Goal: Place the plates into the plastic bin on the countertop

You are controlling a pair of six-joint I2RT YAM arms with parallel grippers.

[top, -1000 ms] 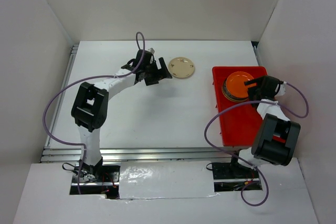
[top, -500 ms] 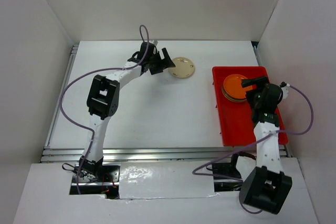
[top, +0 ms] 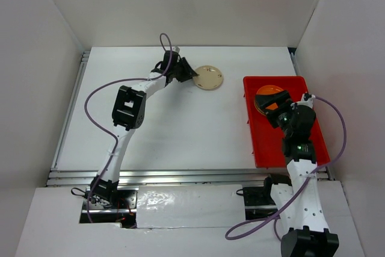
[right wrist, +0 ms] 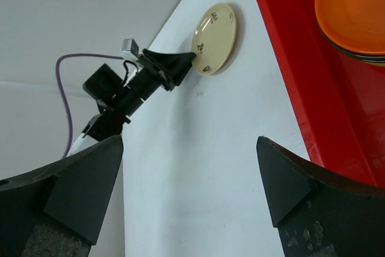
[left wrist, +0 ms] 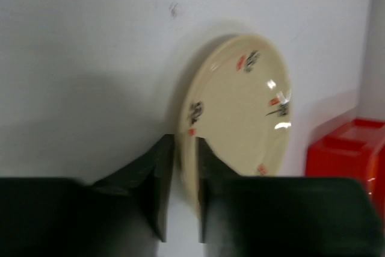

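Observation:
A cream plate [top: 209,77] with small motifs lies on the white countertop [top: 180,124] at the back, left of the red plastic bin [top: 271,145]. My left gripper [top: 191,75] has reached its left rim. In the left wrist view the gripper [left wrist: 183,167] has its two fingers close together with the rim of the plate [left wrist: 240,118] between them. An orange plate [top: 269,95] tops a small stack in the bin's far end. My right gripper [top: 274,112] hovers over the bin just near that stack, wide open [right wrist: 189,142] and holding nothing.
White walls enclose the countertop on three sides. The bin's raised rim [right wrist: 301,70] runs beside the orange stack [right wrist: 355,4]. A purple cable loops from each arm. A metal rail lines the near edge of the countertop.
My left gripper has moved right to the cream plate and closed its fingers on the rim. My right arm has stretched out and its gripper has risen higher.

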